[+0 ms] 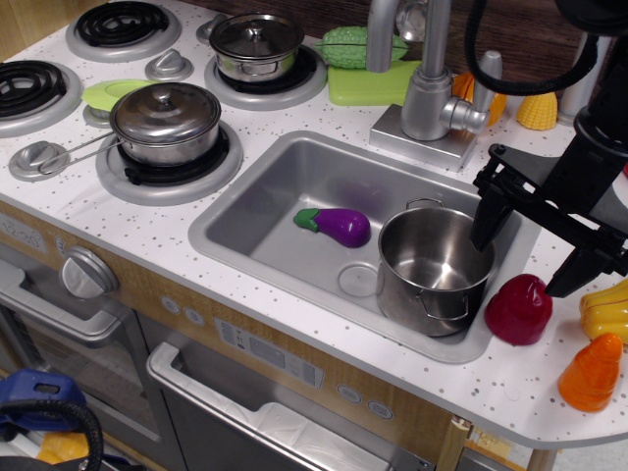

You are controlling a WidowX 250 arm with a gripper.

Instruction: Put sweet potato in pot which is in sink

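The sweet potato (517,310), a glossy dark red lumpy toy, lies on the white counter just right of the sink (285,186). The tall steel pot (434,267) stands empty in the sink's front right corner. My gripper (530,257) hangs open above and slightly behind the sweet potato, its black fingers (488,224) spread wide, one over the pot's right rim and one out to the right. It holds nothing.
A purple eggplant (337,226) lies in the sink beside the drain (357,280). An orange cone toy (592,373) and a yellow toy (606,311) sit right of the sweet potato. The faucet (424,78) stands behind the sink. Lidded pots (167,120) sit on the stove burners.
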